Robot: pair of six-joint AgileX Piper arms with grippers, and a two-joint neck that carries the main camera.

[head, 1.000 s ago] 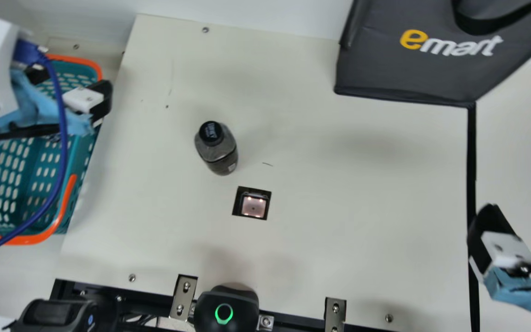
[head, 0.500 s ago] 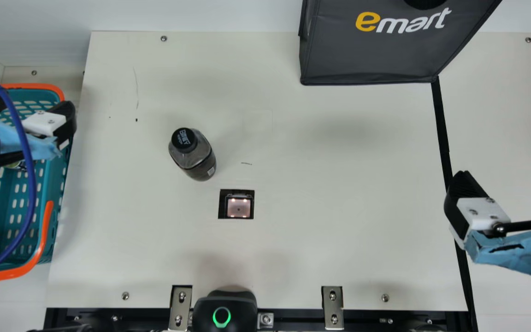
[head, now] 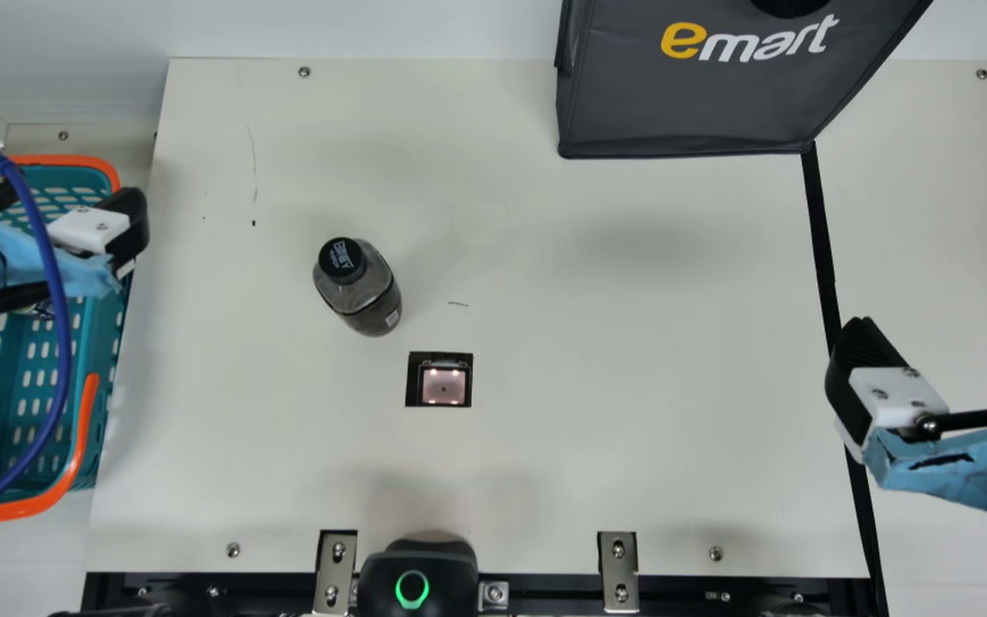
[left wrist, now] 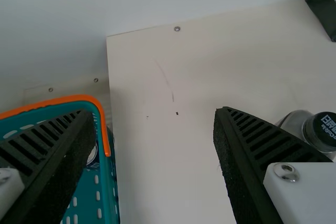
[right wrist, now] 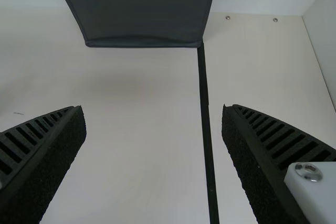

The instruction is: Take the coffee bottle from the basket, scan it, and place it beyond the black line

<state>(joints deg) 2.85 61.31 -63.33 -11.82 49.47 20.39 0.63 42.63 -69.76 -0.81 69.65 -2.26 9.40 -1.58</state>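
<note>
One cream table (head: 588,480), one dark bag (head: 682,103), one teal basket (head: 101,343), two open grippers, one black line (head: 821,231), one coffee bottle (head: 361,296).
The bag stands at the table's back, by the line's far end. The basket, beside the table's left edge, holds an item (left wrist: 92,156), partly hidden. Over it, the left gripper (head: 63,201) has its two fingers wide apart, nothing between them; the right gripper (head: 943,332), near the line, is equally spread and holds nothing. The bottle stands upright on the table, left of the line, cap upward, long axis vertical. One square scanner window (head: 444,386) lies just in front of it, slightly to the right.
</note>
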